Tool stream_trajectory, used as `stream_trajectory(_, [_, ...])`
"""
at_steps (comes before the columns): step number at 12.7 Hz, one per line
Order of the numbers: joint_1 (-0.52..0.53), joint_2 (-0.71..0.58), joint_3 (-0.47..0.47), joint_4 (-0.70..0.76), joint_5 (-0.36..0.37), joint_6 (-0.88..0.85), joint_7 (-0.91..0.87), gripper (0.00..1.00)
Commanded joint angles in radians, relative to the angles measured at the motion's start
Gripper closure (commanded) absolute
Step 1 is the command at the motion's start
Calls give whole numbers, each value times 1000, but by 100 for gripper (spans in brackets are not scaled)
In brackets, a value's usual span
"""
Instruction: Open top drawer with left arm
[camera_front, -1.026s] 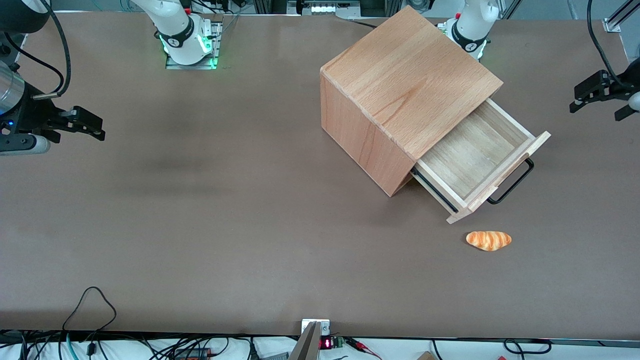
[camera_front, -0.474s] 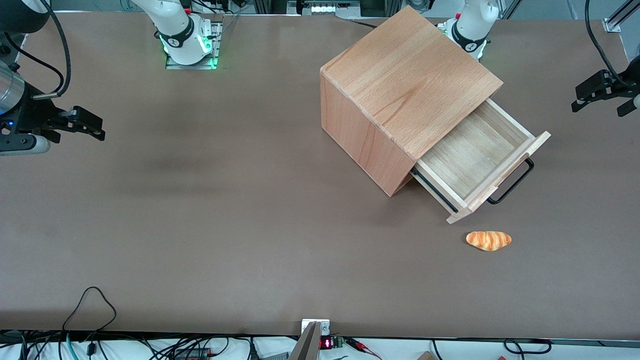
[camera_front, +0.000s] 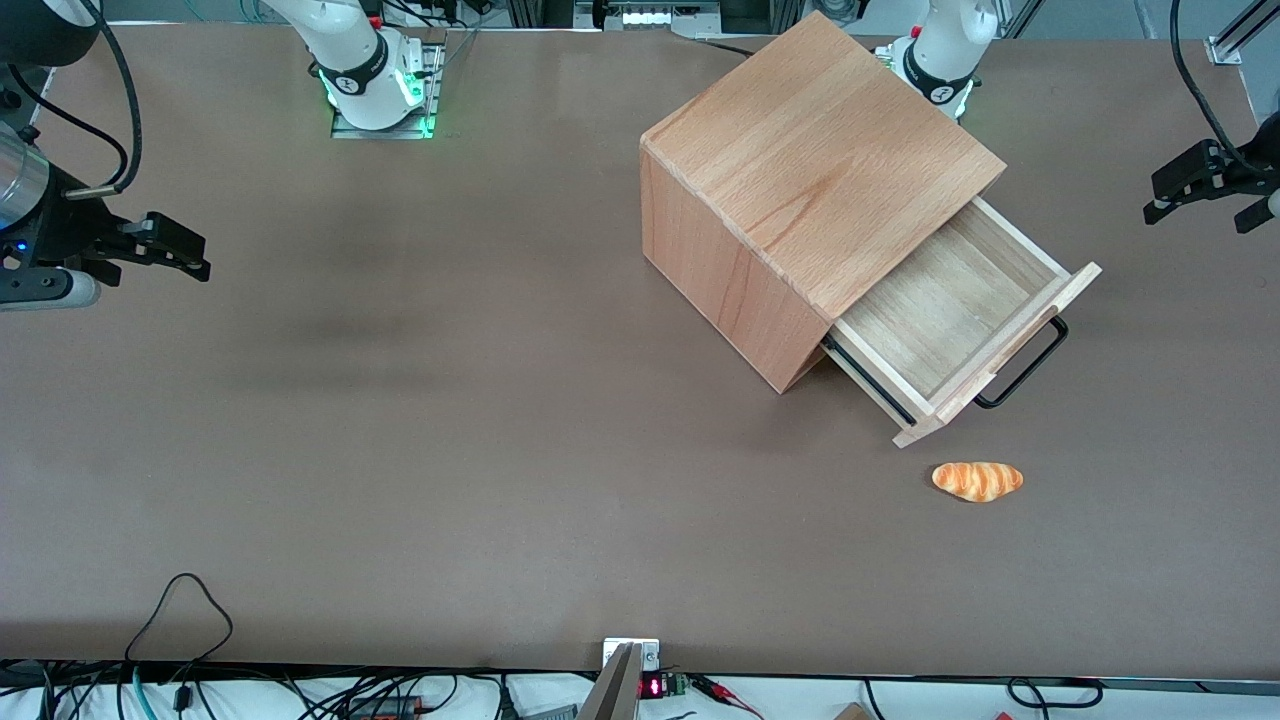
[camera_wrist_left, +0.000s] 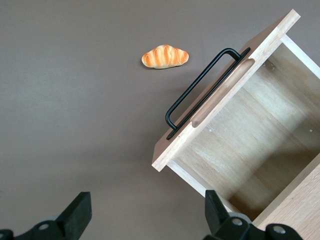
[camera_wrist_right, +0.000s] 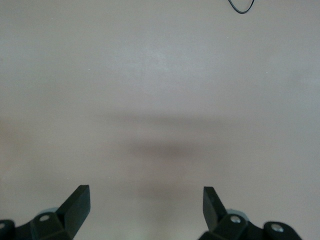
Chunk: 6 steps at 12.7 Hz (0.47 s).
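Observation:
The top drawer (camera_front: 940, 312) stands pulled well out of the beech box (camera_front: 820, 170), showing its pale bare inside. Its thin black bar handle (camera_front: 1028, 368) sits on the flat wooden front. My left gripper (camera_front: 1197, 212) hangs in the air above the table, apart from the drawer, toward the working arm's end and a bit farther from the front camera than the handle. In the left wrist view the gripper (camera_wrist_left: 146, 207) is open with nothing between its fingers, and the drawer (camera_wrist_left: 240, 135) and handle (camera_wrist_left: 200, 90) lie below it.
A small orange-striped bread roll (camera_front: 977, 480) (camera_wrist_left: 165, 56) lies on the brown table (camera_front: 450, 420), nearer the front camera than the drawer front. Cables hang at the table's front edge (camera_front: 185, 600).
My left gripper has hardly moved. The drawer and the roll have not moved.

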Motion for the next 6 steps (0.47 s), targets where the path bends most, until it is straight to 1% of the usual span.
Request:
stream_trajectory(1, [-8,-7,5,5,26,-12,0,0])
stream_trajectory(6, [-6,-3,3,5,24,-9,-11,0])
